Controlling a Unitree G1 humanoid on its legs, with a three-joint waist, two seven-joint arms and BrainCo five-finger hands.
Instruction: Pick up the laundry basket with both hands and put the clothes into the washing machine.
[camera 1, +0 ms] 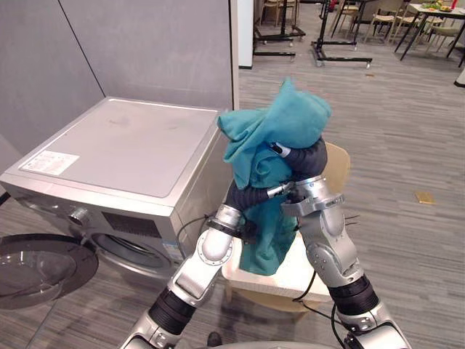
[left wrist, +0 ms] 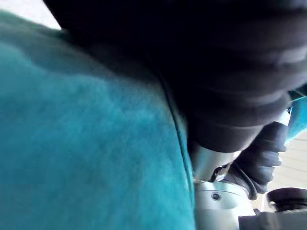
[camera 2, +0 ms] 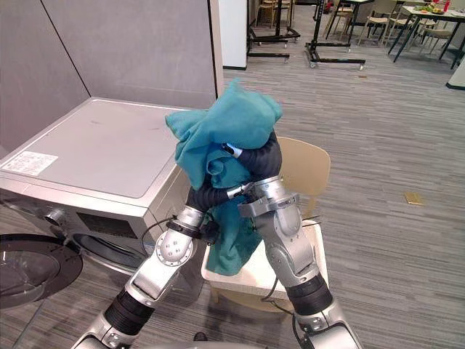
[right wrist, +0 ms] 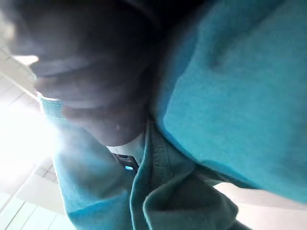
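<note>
teal garment – was held aloft beside washing machine, draped over left hand and right hand, grips hidden so could not tell – loading was not yet done.

This looks like a staged laundry corner inside a large open lab or office hall, not a home. A silver front-loading washing machine stands alone against plain grey partition panels, its round glass door swung open, with a pale wooden chair just beside it. The grey plank floor runs far back past a white column to black wheeled equipment stands and, at the far right corner, canteen-style tables and chairs.
</note>
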